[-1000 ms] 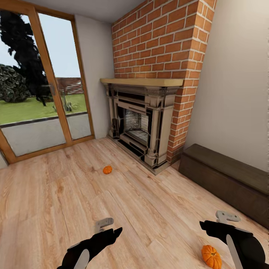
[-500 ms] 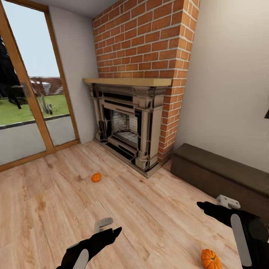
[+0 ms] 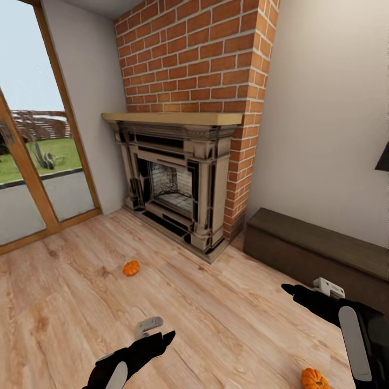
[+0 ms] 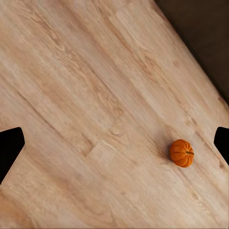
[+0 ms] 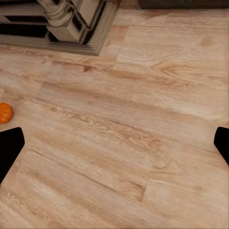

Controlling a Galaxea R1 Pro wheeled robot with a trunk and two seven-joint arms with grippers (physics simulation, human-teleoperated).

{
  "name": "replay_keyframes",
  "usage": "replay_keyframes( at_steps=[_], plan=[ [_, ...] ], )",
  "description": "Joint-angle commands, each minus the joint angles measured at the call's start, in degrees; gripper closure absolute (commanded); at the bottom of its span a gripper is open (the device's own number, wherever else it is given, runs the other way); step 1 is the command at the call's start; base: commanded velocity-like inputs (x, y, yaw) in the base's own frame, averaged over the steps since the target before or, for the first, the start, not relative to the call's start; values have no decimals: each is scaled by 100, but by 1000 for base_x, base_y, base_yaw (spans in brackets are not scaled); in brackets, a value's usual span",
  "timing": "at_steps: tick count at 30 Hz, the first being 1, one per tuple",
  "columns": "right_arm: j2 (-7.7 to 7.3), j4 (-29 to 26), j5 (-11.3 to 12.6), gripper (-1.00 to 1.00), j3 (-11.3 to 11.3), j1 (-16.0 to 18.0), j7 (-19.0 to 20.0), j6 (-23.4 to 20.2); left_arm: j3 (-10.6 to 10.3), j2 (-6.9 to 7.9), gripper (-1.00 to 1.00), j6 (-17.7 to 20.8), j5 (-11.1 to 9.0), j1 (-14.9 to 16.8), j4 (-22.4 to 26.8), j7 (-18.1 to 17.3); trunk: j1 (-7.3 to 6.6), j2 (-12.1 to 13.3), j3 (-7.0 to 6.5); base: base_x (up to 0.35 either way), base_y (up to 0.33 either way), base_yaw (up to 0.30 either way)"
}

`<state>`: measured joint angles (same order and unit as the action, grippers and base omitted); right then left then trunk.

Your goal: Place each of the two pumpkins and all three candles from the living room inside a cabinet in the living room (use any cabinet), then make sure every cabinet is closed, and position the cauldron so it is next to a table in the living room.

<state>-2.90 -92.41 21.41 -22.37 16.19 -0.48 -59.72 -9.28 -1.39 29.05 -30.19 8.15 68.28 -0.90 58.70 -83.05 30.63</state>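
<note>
Lying just below right claw [image 3: 289, 289], pumpkin [image 3: 315, 379] on floor; both claws open, empty.

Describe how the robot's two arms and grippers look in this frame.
Both arms are matte black with a pale grey strip along the forearm. The left gripper and right gripper each pair a pointed black finger with a light grey bracket-like piece. No cables or markings are visible.
</note>
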Motion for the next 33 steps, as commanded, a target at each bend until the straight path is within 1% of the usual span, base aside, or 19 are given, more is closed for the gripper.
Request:
replay_keyframes(
  at_steps=[1, 5, 7, 10, 14, 17, 20, 21, 23, 24, 27, 29, 30, 33],
  plan=[
    [2, -5, 15, -100, -6, 6, -7, -28, 6, -1, -100, 27, -15, 2, -7, -11, 2, -3, 8, 250, 257, -219],
    [8, -5, 19, -100, -22, 7, -12, -28, 13, -1, -100, 30, -20, 2, -75, -14, 2, -3, 13, 251, 257, -239],
    [10, -5, 31, -100, -78, 7, -13, -28, 27, -2, -100, 30, -22, 2, -108, -15, 2, -3, 14, 250, 257, -256],
    [10, -5, 37, -100, -96, 7, -14, -28, 30, -2, -100, 31, -22, 2, -116, -15, 2, -3, 14, 250, 257, -260],
    [16, 55, 42, -100, -305, 9, -14, -28, 25, -2, -100, 31, -21, 2, -122, -15, 2, -3, 14, 251, 239, -262],
    [14, 201, 44, -100, -454, 27, -14, -28, 30, 3, -100, 31, -19, 2, -122, -15, 2, -3, 14, 251, 234, -262],
    [16, 510, 49, -100, -726, 168, -14, -28, 52, 9, -100, 31, -13, 2, -142, -12, 2, -3, 14, 250, 233, -262],
    [20, 762, 51, -100, -936, 347, -14, -28, 64, 18, -100, 28, -8, -1, -192, -15, 2, -3, 14, 251, 233, -262],
    [24, 1039, 53, -100, -1146, 557, -14, -28, 71, 33, -100, 26, -12, -7, -230, -20, 2, -3, 14, 251, 232, -262],
    [25, 1468, 56, -100, -1443, 845, -14, -28, 78, 52, -100, 24, -15, -31, -263, -26, 2, -3, 14, 251, 232, -262],
    [26, 1766, 65, -100, -1730, 1044, -14, -28, 81, 65, -100, 23, -14, -45, -286, -33, 2, -3, 14, 251, 230, -262],
    [28, 1878, 96, -100, -1883, 1131, -14, -28, 82, 69, -100, 23, -14, -50, -300, -33, 2, -3, 15, 252, 223, -262],
    [39, 1952, 184, -100, -1982, 1194, -14, -28, 85, 72, -100, 22, -14, -54, -310, -28, 2, -3, 17, 252, 217, -262],
    [86, 2018, 358, -100, -2067, 1249, -14, -28, 99, 75, -100, 22, -13, -56, -328, -13, 2, -3, 21, 253, 214, -262]
  ],
)
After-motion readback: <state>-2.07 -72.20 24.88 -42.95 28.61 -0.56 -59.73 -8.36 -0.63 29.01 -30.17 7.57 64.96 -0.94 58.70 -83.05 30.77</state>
